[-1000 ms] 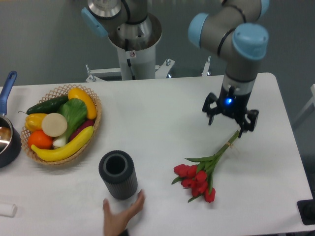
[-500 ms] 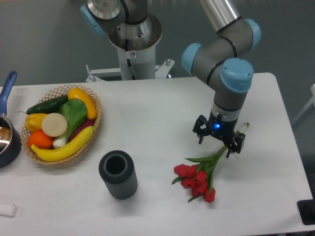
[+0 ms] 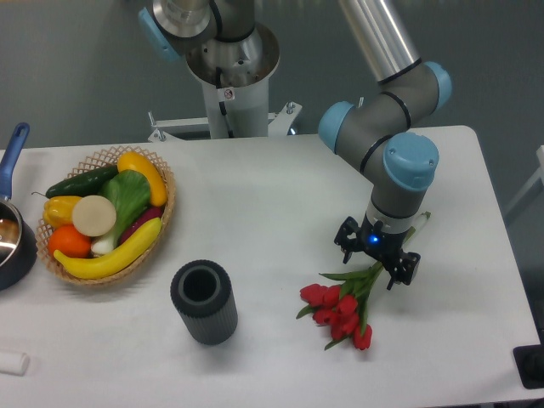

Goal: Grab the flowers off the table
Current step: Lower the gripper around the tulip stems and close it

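The red tulips [image 3: 344, 313] are laid on the white table [image 3: 272, 187], at about five o'clock from its middle. The gripper [image 3: 376, 259] is spread open over the thin stems, at one o'clock from the blooms. If it is closed off to one side, the stems could be missed or pushed away.

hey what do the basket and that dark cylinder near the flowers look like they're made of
The basket looks like woven wicker or rattan: tan, with an open looped rim. The dark cylinder seems to be matte ribbed rubber or plastic, hollow at the top; which one is unclear.
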Robot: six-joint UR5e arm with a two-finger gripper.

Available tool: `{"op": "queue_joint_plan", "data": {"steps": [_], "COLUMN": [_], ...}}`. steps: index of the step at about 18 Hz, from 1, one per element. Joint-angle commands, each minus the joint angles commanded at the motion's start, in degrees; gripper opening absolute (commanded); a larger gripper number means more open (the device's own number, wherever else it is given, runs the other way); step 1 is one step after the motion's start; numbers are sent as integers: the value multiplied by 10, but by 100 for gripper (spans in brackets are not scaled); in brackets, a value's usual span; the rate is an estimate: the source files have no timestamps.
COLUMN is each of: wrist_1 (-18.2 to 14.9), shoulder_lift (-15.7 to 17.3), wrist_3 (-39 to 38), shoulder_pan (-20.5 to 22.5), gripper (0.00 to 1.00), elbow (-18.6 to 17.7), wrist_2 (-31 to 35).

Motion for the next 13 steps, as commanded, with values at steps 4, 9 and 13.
{"op": "queue_joint_plan", "data": {"steps": [4,9,13], "wrist_1": [0,0,0], "shoulder_lift": [2,-2,-8], "wrist_3": [3,12,12], "shoulder_pan": [2,3,-1], "gripper": [100,100,100], "elbow": [-6,-7,-16], "wrist_2": [32,41,47]}}
